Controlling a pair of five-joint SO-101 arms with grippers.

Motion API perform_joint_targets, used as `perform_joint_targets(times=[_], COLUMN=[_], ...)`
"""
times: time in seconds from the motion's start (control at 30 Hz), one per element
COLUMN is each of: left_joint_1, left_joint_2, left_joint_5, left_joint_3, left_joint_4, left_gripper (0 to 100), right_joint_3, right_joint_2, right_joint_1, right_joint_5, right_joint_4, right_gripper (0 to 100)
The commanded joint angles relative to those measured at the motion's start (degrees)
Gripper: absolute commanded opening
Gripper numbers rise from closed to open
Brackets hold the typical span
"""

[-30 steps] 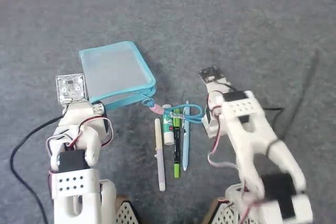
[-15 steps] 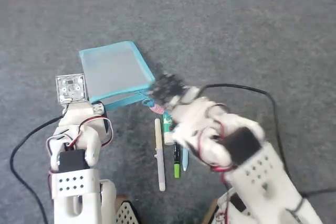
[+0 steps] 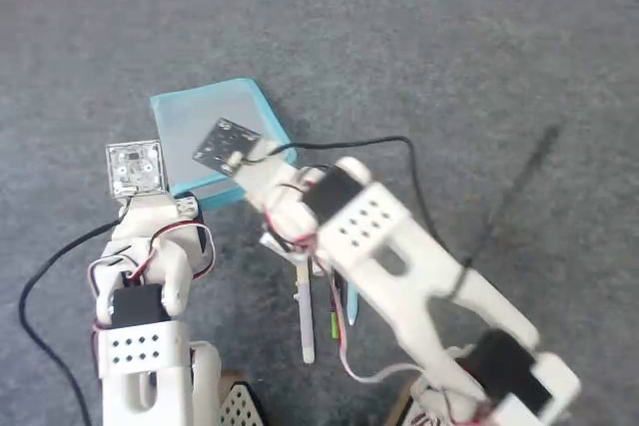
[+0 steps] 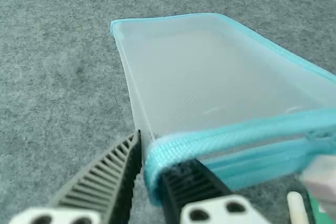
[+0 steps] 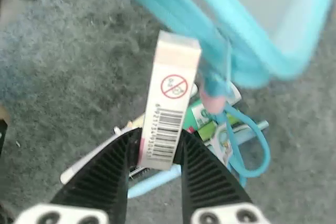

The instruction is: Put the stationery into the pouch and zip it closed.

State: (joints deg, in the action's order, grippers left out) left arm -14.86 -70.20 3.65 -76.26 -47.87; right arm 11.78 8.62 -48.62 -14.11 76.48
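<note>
Gripping a rectangular paper-sleeved eraser (image 5: 176,77), the right tool (image 5: 157,141) is closed around it — the left tool (image 4: 150,162) pinches the teal edge of the frosted pouch (image 4: 210,87).

The frosted plastic pouch (image 4: 210,77) with woven zip tape (image 4: 231,136) lies on rough carpet (image 4: 52,51).

The translucent pouch with turquoise zipper trim (image 3: 215,132) lies partly on the grey bench (image 3: 479,77), its near zipper edge pinched in the left claw (image 4: 149,156). A small white barcoded block (image 5: 169,114), perhaps an eraser, sits gripped in the right claw (image 5: 157,142) beside the pouch's zipper. A white pen (image 3: 306,321), green marker (image 3: 336,324) and blue pen (image 3: 351,308) lie parallel nearby.
</note>
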Motion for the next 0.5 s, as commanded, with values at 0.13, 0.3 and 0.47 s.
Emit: perform_joint_targets(times=[0.13, 0.3, 0.47], left_joint_1=[0.53, 0.62, 0.62], left_joint_2=[0.26, 0.26, 0.26], left_joint_5=[-0.18, -0.26, -1.67], left_joint_3=[0.13, 0.13, 0.13], left_joint_4=[1.85, 1.85, 1.85], left_gripper=[1, 1, 1], right_joint_3=[-19.87, -28.66, -36.31], right_joint_2=[-11.3, -16.48, -23.6], right_joint_1=[-0.66, -0.84, -1.19], right_joint_5=[3.87, 3.87, 3.96], right_joint_4=[5.41, 8.4, 11.65], right_gripper=[0.6, 0.6, 0.6])
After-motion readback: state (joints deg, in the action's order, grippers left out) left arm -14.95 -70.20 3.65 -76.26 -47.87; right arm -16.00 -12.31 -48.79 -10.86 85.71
